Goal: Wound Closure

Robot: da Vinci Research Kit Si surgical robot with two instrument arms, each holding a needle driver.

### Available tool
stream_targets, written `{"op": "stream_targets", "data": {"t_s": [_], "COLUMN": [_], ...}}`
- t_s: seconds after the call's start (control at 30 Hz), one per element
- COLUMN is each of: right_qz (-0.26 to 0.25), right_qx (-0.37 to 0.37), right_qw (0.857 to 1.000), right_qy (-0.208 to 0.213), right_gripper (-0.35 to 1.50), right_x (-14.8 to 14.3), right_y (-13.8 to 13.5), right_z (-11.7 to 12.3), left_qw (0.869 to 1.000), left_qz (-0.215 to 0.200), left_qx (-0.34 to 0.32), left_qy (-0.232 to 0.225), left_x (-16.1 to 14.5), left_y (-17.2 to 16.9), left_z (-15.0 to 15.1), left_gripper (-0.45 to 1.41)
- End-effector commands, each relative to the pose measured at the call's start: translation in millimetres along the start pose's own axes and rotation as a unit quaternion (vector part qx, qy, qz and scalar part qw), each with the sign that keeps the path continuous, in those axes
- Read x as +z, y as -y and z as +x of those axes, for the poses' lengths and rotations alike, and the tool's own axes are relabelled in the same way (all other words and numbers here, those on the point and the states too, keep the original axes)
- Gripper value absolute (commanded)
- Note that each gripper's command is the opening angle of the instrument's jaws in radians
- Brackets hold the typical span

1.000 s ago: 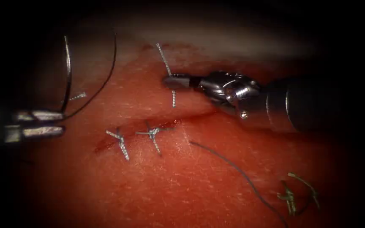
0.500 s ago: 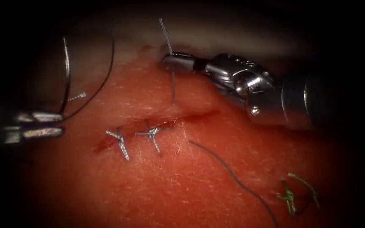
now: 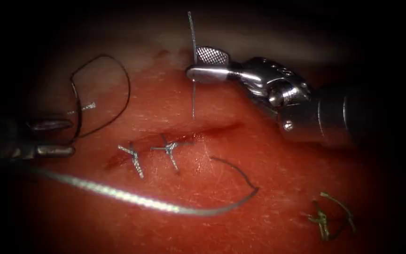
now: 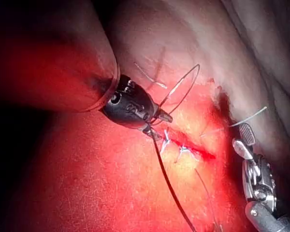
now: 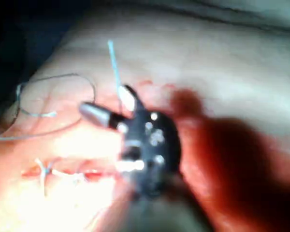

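Your right arm's steel needle-driver hand [image 3: 197,63] stands open, its ribbed upper jaw lifted off the lower. The pale upright strand of thread [image 3: 193,96] runs past the mouth of the jaws, gripped by neither as far as I can see. That strand rises from the red pork-belly tissue [image 3: 269,155] close to the dark slit of the cut [image 3: 212,128], towards its unstitched right end, and this hand is partway up the strand, well above where it leaves the surface.

Your left arm's hand [image 3: 71,138] sits left of the cut, also open, holding nothing I can make out. A thin dark loop of thread [image 3: 118,75] curls just above it, and a long silvery strand [image 3: 132,198] sweeps from below it across the near tissue.

Two knotted pale stitches [image 3: 169,149] already close the cut's left part. Greenish cut ends of thread [image 3: 325,216] lie well off to the right. I cannot tell which dark curve, if any, is the needle
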Motion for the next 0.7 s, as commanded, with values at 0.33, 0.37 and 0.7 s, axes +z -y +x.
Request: {"op": "stream_targets", "data": {"t_s": [0.33, 0.37, 0.7], "right_qz": [0.006, 0.006, 0.011], "right_qx": [-0.012, -0.015, -0.024], "right_qw": [1.000, 1.000, 1.000], "right_qy": [0.004, 0.005, 0.007], "right_gripper": [1.36, 1.36, 1.33], "right_x": [-1.3, -1.4, -2.6], "right_y": [-0.2, -0.2, -0.4], "right_z": [-0.5, -0.5, -0.3], "left_qw": [0.998, 0.998, 0.993], "left_qz": [-0.003, -0.003, -0.027], "left_qx": [-0.061, -0.056, 0.106], "left_qy": [0.008, 0.004, -0.032], "left_x": [-3.7, -3.9, -1.1], "left_y": [-1.1, -1.2, -3.2], "left_z": [6.2, 6.8, 15.4], "left_gripper": [0.78, 0.78, 0.70]}}
